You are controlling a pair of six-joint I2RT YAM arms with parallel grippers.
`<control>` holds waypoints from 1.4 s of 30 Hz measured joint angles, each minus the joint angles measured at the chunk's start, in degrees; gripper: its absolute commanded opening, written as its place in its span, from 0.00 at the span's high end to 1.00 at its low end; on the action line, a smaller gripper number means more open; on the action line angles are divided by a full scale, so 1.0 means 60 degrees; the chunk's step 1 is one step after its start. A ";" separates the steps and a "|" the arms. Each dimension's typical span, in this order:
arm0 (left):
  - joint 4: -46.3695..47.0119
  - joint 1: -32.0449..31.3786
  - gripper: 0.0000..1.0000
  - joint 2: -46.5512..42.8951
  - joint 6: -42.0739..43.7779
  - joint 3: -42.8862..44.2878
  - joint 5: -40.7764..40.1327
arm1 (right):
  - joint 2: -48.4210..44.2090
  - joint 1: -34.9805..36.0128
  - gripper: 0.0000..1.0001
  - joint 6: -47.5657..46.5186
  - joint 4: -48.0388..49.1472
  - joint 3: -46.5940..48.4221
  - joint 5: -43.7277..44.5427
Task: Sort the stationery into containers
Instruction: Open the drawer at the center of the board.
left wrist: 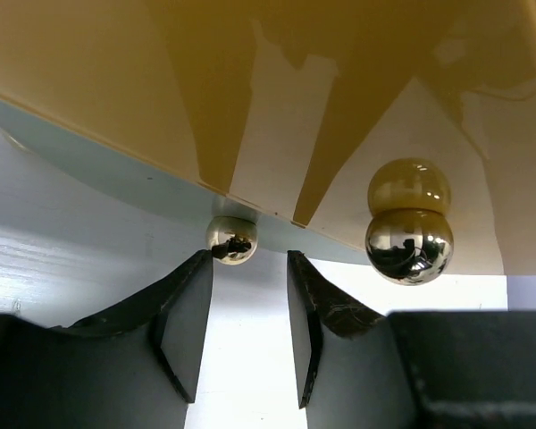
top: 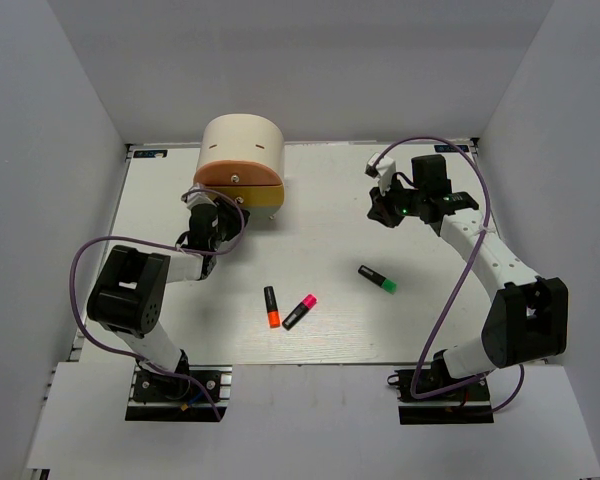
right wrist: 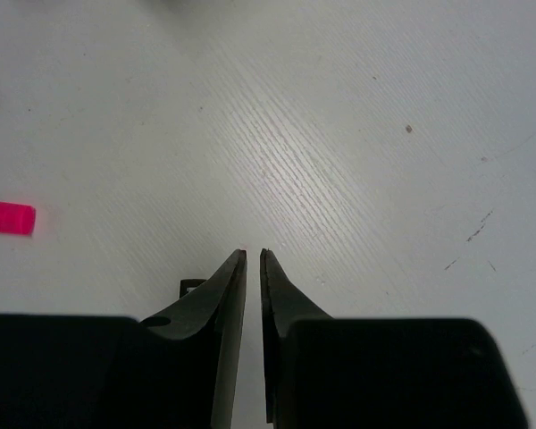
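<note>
The left gripper [left wrist: 247, 261] is pressed up close to the front of the yellow drawer [left wrist: 116, 71]. Its two black fingers stand parted with nothing between them. The drawer's round knob [left wrist: 409, 246] shines off to the right of the gap, outside the fingers, and is mirrored in the glossy drawer face above it. A smaller shiny ball [left wrist: 231, 239] sits at the drawer's lower edge just beyond the left fingertip; whether it is a foot or a second knob cannot be told. From the top view, this drawer lies under the orange drawer [top: 230, 172] of the cream cabinet [top: 243, 140], at the back of the white table [top: 430, 330], left of centre. The right gripper [right wrist: 253, 255] hovers over bare tabletop at the far right, its fingers drawn together to a thin slit and gripping nothing. Three highlighters lie loose mid-table, well away from both grippers. The orange-capped highlighter [top: 271, 306] and the pink-capped highlighter [top: 300, 311] lie just beside each other. The green-capped highlighter [top: 378, 279] lies apart from them on the right, nearer the right arm. The pink cap and a black marker end show at the left edge of the right wrist view. Purple cables [top: 80, 262] loop around both arms, and nothing lies between the markers and the cabinet.
</note>
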 measured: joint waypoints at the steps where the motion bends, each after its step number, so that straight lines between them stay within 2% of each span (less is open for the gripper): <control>1: 0.0007 0.0000 0.51 0.0000 -0.0011 0.0000 -0.0015 | 0.0000 -0.0004 0.82 0.0000 0.0004 0.0004 0.0000; 10: 0.0011 0.0000 0.53 0.0000 -0.0025 -0.0011 -0.0091 | 0.0004 -0.0025 0.82 0.0000 0.0022 0.0004 0.0000; 15: -0.0047 0.0000 0.45 0.0011 -0.0051 0.0004 -0.0146 | 0.0004 -0.0036 0.82 0.0000 0.0025 0.0000 0.0000; 28: -0.0331 0.0000 0.45 0.0018 -0.0062 0.0047 -0.0415 | 0.0004 -0.0098 0.82 -0.0004 0.0029 -0.0015 -0.0004; 34: -0.0204 0.0000 0.51 0.0200 -0.0066 0.0047 -0.0510 | 0.0004 -0.0117 0.82 -0.0033 0.0029 -0.0022 -0.0007; 42: 0.0546 0.0000 0.52 0.0605 -0.0073 0.0029 -0.0510 | 0.0004 -0.0204 0.82 -0.0058 0.0015 -0.0153 -0.0022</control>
